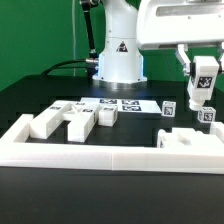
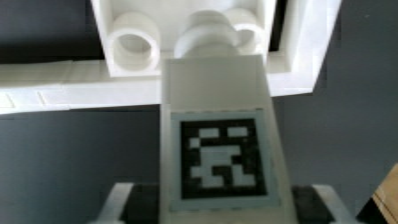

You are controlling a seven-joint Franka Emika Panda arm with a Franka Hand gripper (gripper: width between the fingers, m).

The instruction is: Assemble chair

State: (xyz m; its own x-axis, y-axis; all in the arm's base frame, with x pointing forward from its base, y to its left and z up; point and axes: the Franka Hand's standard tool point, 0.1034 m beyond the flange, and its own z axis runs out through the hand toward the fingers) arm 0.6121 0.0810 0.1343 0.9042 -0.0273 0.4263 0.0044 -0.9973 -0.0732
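The square leg point(image 1: 200, 90) point(image 2: 217, 120) is a long white bar with a black-and-white tag on one face. It is held upright, clear of the worktop point(image 1: 30, 100), with its lower end over the seat plate point(image 1: 190, 142) point(image 2: 134, 45). The seat plate lies flat at the exterior view's right and shows round sockets in the wrist view. Two small tagged pieces point(image 1: 170, 108) point(image 1: 208, 115) stand just behind the seat plate. Three blocky white parts point(image 1: 75, 125) lie close together, well apart from the seat plate, towards the exterior view's left.
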